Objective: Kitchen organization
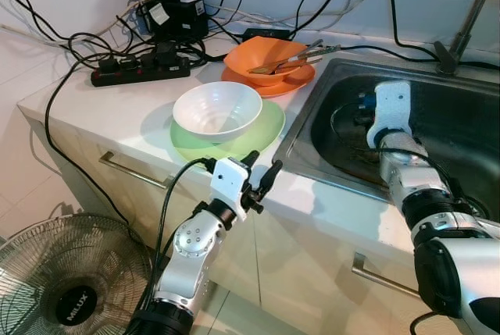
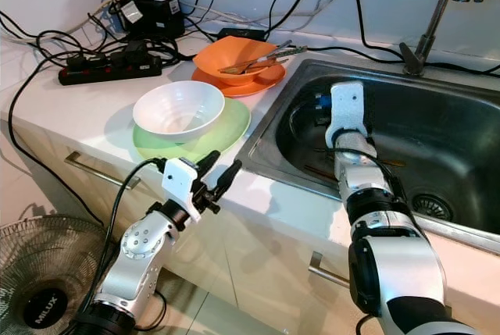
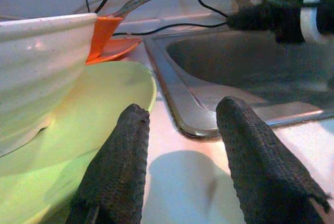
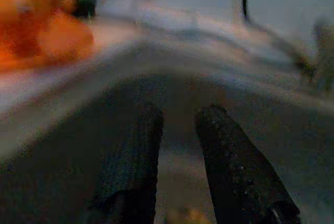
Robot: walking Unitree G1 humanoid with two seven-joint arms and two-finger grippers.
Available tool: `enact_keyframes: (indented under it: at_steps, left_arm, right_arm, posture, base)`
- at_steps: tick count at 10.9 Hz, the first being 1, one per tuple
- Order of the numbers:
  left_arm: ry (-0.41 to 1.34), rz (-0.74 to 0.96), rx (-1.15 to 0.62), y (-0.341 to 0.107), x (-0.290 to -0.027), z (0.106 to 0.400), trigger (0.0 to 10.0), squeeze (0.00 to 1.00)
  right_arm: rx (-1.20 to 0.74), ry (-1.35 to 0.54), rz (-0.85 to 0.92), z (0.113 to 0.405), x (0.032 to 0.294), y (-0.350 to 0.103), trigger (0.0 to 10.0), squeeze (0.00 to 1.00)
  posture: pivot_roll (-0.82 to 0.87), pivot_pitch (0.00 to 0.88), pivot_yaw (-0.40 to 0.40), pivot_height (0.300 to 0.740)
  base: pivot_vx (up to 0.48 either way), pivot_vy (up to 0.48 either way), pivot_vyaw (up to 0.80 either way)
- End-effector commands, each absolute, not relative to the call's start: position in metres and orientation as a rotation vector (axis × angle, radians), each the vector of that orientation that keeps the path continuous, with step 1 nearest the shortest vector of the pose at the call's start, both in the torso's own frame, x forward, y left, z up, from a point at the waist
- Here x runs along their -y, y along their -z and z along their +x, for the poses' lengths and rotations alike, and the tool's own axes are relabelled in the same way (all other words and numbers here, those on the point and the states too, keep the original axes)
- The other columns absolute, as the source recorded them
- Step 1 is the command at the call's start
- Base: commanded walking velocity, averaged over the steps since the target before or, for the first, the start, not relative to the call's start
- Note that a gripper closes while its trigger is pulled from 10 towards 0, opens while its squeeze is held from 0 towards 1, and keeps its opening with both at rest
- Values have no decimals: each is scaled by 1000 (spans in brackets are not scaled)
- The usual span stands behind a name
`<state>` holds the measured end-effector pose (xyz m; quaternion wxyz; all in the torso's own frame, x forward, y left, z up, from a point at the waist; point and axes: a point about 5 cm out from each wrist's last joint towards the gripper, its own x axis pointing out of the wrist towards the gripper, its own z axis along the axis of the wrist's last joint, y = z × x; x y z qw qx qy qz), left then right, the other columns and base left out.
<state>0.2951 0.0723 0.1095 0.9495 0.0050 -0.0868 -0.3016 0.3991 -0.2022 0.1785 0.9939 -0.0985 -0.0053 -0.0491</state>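
A white ribbed bowl [image 1: 217, 108] sits on a light green plate [image 1: 262, 138] near the counter's front edge. Behind it an orange bowl [image 1: 262, 58] on an orange plate [image 1: 303, 79] holds some utensils [image 1: 295, 58]. My left gripper [image 1: 262, 167] hovers open just in front of the green plate's rim, by the sink's left corner; in the left wrist view [image 3: 177, 109] nothing lies between its fingers. My right arm reaches down into the steel sink [image 1: 298, 147]. The right gripper [image 4: 180, 112] points at the sink's far wall, narrowly open and holding nothing.
A black power strip [image 1: 141, 73] and tangled cables crowd the counter's back left. A faucet [image 2: 437, 7] rises behind the sink. Thin brown sticks [image 2: 320, 172] lie on the sink floor. A fan [image 1: 70, 288] stands on the floor at the left, below a drawer handle [image 1: 133, 171].
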Motion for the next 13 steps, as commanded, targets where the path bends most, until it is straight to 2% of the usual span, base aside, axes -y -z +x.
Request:
enact_keyframes:
  at_steps: [1, 4, 6, 7, 10, 13]
  left_arm:
    - [610, 22, 135, -102, -75, 294, 10000, 0]
    - [603, 22, 136, -102, -76, 294, 10000, 0]
    - [588, 20, 137, -102, -79, 293, 10000, 0]
    - [584, 18, 134, -101, -79, 293, 10000, 0]
    - [581, 9, 127, -100, -79, 292, 10000, 0]
    - [555, 11, 134, -101, -82, 293, 10000, 0]
  right_arm:
    - [165, 83, -186, 401, 195, -206, 10000, 0]
    - [396, 74, -117, 377, 188, -213, 10000, 0]
    - [465, 67, -81, 343, 181, -209, 10000, 0]
    - [459, 53, -79, 328, 176, -208, 10000, 0]
    - [445, 48, -27, 305, 165, -210, 10000, 0]
    - [341, 23, -60, 284, 159, -178, 10000, 0]
  posture:
    - [70, 39, 60, 740]
    - [64, 51, 64, 740]
    - [48, 70, 64, 740]
    - [41, 74, 65, 740]
    - [23, 83, 65, 740]
    - [34, 82, 65, 740]
  base:
    - [0, 0, 0]
    - [0, 0, 0]
    - [0, 0, 0]
    - [0, 0, 0]
    - [0, 0, 0]
    - [0, 0, 0]
